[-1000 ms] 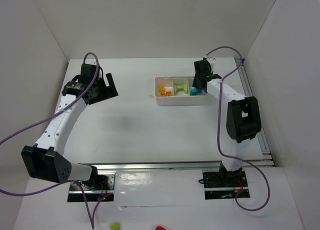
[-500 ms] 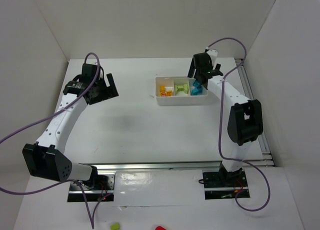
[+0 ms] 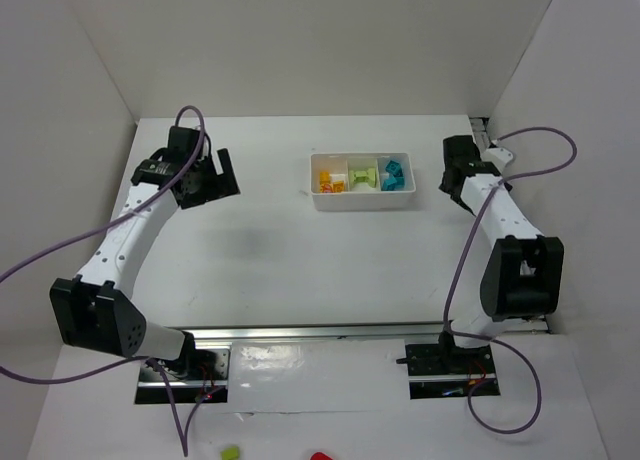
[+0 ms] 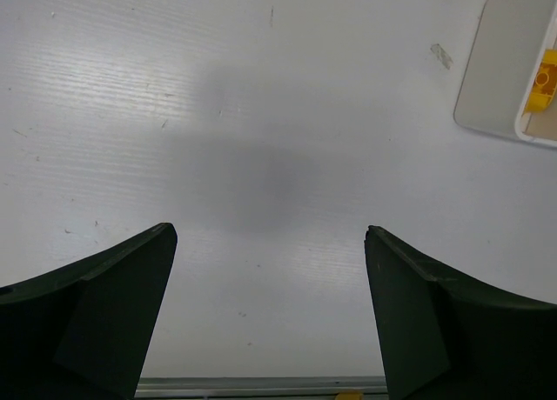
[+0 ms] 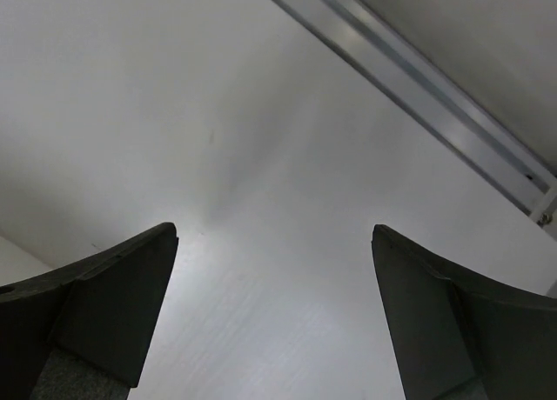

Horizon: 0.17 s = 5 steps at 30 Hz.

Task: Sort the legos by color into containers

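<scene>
Plenty of bare table (image 3: 300,265) between the arms. Left claw (image 3: 212,176) at ten o'clock, spread wide, empty. Right claw (image 3: 450,175) at two o'clock, near the tray (image 3: 362,203), also gaping, empty. In the tray's compartments: orange legos (image 3: 331,184) left, green legos (image 3: 364,177) middle, cyan legos (image 3: 394,174) right. A metal rail (image 5: 418,78) edges the table at three o'clock.

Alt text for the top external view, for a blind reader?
A white tray at the far middle of the table holds orange legos in its left compartment, green legos in the middle and blue legos on the right. The left gripper and right gripper hang either side of it, jaws open and empty.
</scene>
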Motion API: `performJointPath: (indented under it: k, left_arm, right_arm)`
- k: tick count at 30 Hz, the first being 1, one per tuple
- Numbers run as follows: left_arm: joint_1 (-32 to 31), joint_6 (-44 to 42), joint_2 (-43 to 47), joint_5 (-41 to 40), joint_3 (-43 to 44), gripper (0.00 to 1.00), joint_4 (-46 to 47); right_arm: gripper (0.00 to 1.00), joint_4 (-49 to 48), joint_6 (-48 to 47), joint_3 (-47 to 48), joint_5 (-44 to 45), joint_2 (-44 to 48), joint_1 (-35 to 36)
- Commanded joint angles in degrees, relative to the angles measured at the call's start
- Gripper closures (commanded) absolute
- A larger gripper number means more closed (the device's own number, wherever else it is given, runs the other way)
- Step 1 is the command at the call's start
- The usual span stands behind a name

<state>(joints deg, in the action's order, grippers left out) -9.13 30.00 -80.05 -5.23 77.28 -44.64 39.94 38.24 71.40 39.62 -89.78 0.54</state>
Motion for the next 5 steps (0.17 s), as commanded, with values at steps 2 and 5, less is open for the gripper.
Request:
performJointPath:
  k: [2, 5]
  left_arm:
    - [0.3, -1.6, -0.6, 1.4, 2.5, 0.01, 2.3]
    - [0.3, -1.6, -1.7, 2.0, 3.1, 0.01, 2.3]
  right_arm:
    - [0.0, 0.9, 3.2, -3.6, -1.7, 8.1, -1.5]
    - [0.0, -2.9, 1.0, -5.7, -4.2, 11.1, -2.0]
